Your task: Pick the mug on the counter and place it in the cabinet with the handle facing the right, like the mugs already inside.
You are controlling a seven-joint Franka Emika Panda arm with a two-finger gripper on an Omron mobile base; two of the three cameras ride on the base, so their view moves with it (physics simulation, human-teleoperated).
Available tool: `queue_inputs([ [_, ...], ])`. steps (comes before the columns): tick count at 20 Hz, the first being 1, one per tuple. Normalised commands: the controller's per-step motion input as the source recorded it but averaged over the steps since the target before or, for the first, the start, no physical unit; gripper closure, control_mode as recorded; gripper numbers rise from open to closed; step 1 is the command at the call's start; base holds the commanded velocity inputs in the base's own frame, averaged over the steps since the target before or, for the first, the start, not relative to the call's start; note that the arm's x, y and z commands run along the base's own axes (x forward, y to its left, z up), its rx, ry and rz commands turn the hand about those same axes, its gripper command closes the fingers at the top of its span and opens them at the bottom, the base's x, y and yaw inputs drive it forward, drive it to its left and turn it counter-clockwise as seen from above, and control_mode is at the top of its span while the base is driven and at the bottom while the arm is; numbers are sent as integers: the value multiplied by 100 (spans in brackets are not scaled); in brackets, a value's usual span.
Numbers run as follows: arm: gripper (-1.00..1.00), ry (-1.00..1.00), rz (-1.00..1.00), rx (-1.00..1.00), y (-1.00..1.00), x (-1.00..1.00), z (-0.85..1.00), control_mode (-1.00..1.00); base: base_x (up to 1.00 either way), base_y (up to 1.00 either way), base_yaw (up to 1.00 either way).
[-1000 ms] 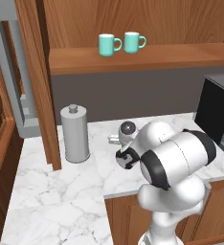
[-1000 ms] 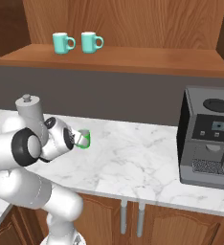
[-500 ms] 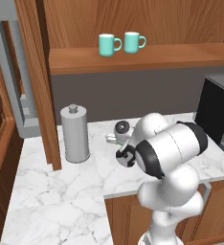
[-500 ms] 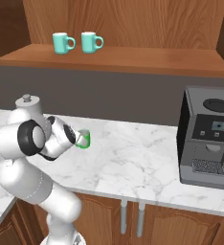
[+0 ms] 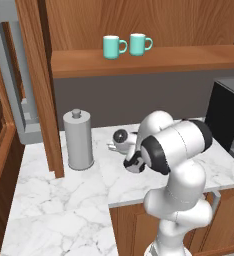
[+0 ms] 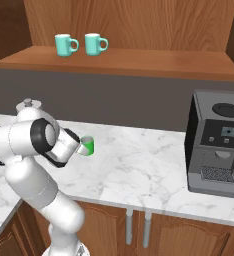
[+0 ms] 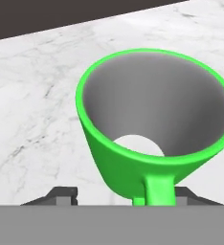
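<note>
The bright green mug stands upright on the white marble counter, just past the tip of my gripper. In the hand view the mug is very close, mouth toward the camera, with its handle pointing at the hand. My gripper is open, one fingertip left of the mug's base and the other beside the handle; the left one stands clear of it. Two pale teal mugs sit on the cabinet shelf, handles to the right.
A grey steel canister stands at the left of the counter beside a wooden post. A black coffee machine occupies the right end. The shelf has bare plank to the right of the teal mugs.
The jaws are still wide open around the green mug's handle side. The arm's elbow has swung slightly; the mug has stayed in place.
</note>
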Motion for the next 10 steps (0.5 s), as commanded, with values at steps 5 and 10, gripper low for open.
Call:
queue_inputs([
  [5, 100, 0, -4, 0, 0, 0, -15, -100, 0, 0, 0],
  [10, 100, -2, -1, 0, 0, 0, 2, -100, 0, 0, 0],
])
